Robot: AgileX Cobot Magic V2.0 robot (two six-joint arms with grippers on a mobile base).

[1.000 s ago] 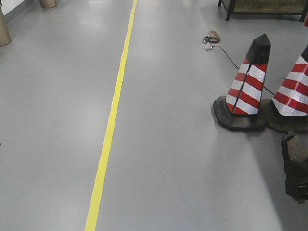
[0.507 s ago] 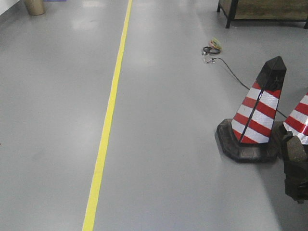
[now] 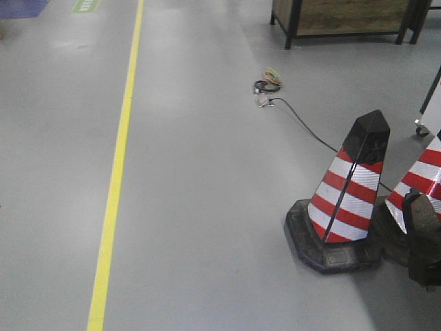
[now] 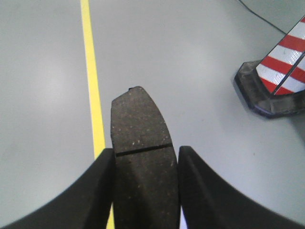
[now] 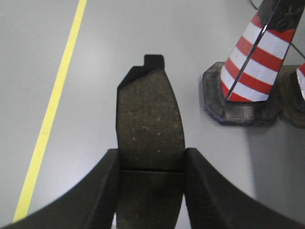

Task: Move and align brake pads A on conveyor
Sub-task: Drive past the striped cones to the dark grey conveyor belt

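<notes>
Jaws of the left gripper (image 4: 145, 157) stand parted only by the width of a brake pad (image 4: 140, 121), clamping its two long edges. The pad's rough face is up, its centre groove runs across level with the fingertips, and its rounded end juts toward 12 o'clock. Beneath it is grey floor (image 4: 190, 57), with a yellow line (image 4: 90, 71) running from 11 o'clock down behind the pad, and a striped cone (image 4: 281, 71) at 2 o'clock.

The right gripper (image 5: 150, 160) is closed the same way on a second brake pad (image 5: 150, 114), rough face up, with the backing plate's notched tab at 12 o'clock. The yellow line lies off at 9 o'clock and two cones at 2 o'clock.

In the front view a black cable (image 3: 303, 124) trails from the cones toward a wooden bench (image 3: 344, 17) at 1 o'clock.
</notes>
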